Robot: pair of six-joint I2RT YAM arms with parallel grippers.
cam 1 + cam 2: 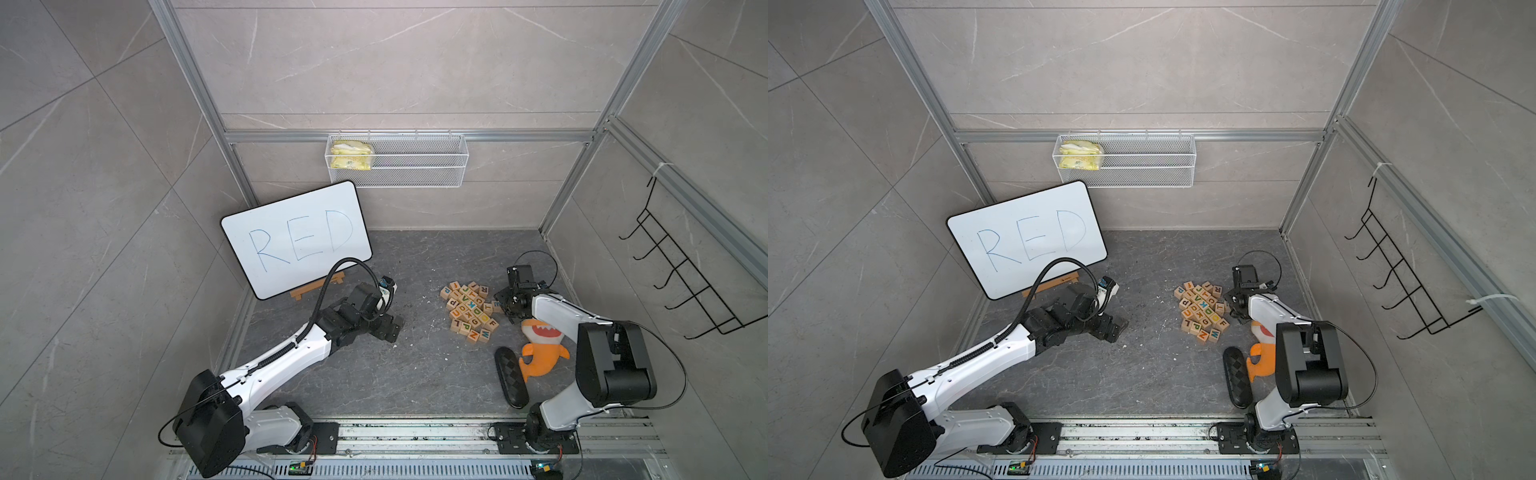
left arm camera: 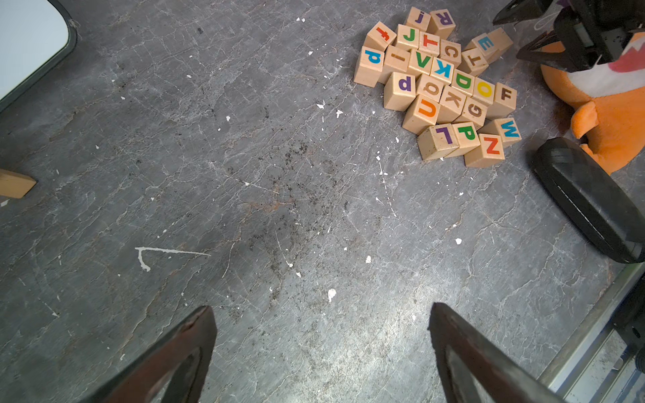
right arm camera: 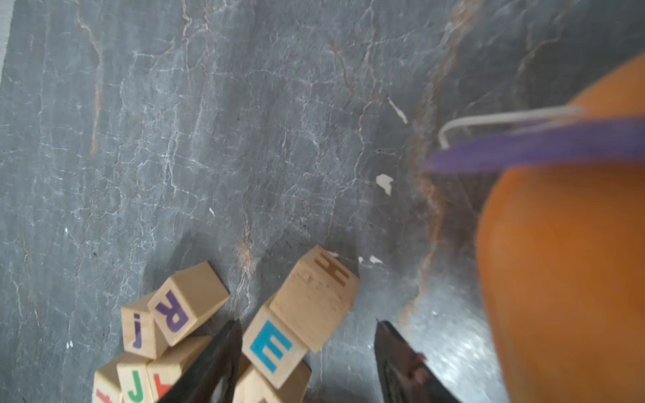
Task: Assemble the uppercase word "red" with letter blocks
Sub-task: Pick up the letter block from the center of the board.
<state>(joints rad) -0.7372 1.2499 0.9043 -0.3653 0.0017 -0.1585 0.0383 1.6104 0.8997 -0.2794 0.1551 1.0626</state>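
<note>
Bench (image 1: 374, 374): one grey, stone-patterned top; two arms, one on each side.
Blocks (image 1: 469, 311): about twenty-five wooden cubes in a single heap at 3 o'clock from the bench's middle, seen in both top views.
R block (image 2: 444, 19): one, purple R facing up, on the heap's 1 o'clock edge, touching the j cube.
E block (image 3: 270, 345): one, blue E facing up, on the heap's 2 o'clock edge, with another cube pressed against it.
D block (image 2: 463, 81): one, green D facing up, near the heap's middle, between a K and an O.
Left hand (image 2: 321, 310): spread wide and empty over bare bench at 9 o'clock from the heap, well apart from it.
Right hand (image 3: 307, 322): jaws apart astride the E block, with one finger just beside it and the other clear; not clamped.
Shark (image 1: 540, 345): one orange plush at 4 o'clock from the heap.
Case (image 1: 510, 378): one, black, at 5 o'clock from the heap, touching the shark.
Whiteboard (image 1: 295, 237): one, with "RED" in blue, at the bench's 10 o'clock.
</note>
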